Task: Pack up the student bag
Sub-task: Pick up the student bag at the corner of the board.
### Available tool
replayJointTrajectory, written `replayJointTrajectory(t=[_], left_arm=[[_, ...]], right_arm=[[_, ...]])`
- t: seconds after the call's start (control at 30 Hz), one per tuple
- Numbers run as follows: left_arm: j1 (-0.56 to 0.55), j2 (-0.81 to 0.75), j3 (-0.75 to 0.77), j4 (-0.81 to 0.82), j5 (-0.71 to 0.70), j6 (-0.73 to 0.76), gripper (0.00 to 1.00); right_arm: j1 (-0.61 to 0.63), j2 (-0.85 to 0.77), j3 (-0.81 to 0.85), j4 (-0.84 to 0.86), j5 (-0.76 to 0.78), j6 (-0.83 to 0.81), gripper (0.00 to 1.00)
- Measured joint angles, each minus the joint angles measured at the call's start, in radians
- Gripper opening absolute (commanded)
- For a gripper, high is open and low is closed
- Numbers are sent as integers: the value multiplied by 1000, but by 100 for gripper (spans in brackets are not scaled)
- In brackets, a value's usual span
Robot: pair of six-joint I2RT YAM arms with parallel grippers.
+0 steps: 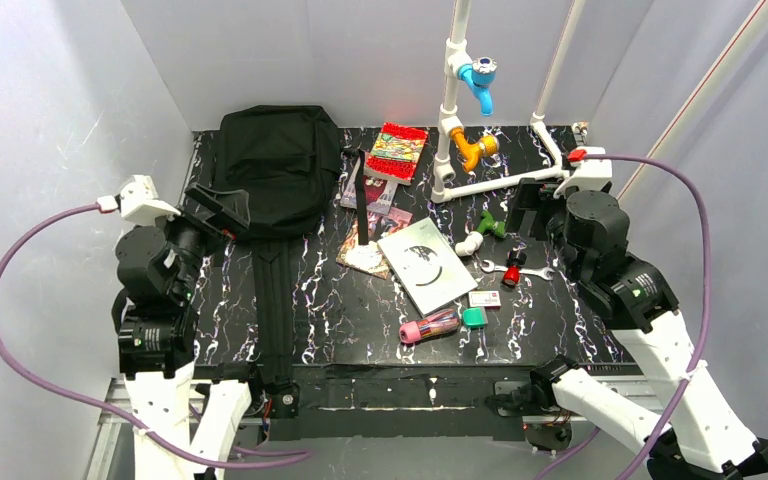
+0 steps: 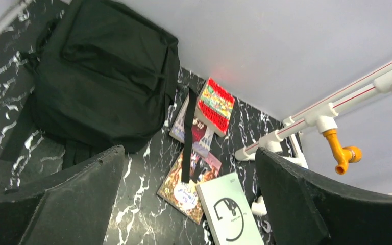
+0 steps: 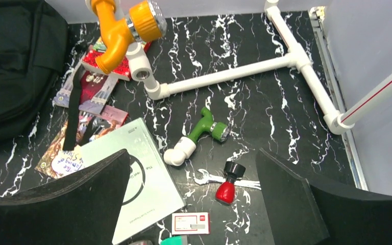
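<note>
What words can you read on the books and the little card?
White book: small print beside a round black logo, too blurred to read.
Colourful book: handwritten white label, partly hidden, unreadable.
Small card: red mark, text too small.

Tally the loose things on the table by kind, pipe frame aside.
Backpack: 1
Books: 4 (red woven, purple, colourful, white)
Pencil case: 1
Small stationery pieces: 2 (teal, white-and-red)
Wrench: 1
Loose fittings: 2 (green-white, red-black)
Total: 11
</note>
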Motion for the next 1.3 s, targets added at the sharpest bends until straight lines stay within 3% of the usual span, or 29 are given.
replayJointTrajectory(t=[0.27,0.57,1.0,1.1,1.17,1.23,1.3], left_arm=[[0,117,-82,-44,71,-66,99],[12,467,-101,-157,41,-241,99],[72,948,4,-34,39,-500,99],[82,1049,67,12,26,-508,80],[87,1112,107,32,23,-509,55],[90,1169,149,37,26,-502,14],[92,1205,188,23,34,-484,0]], right_arm=[[0,29,-66,-7,-39,16,100],[0,-14,-190,54,-158,25,100],[0,22,-273,168,-357,71,100],[0,21,-288,179,-378,72,100],[0,21,-296,181,-389,72,100],[0,22,-300,185,-399,71,100],[0,27,-300,190,-405,70,100]])
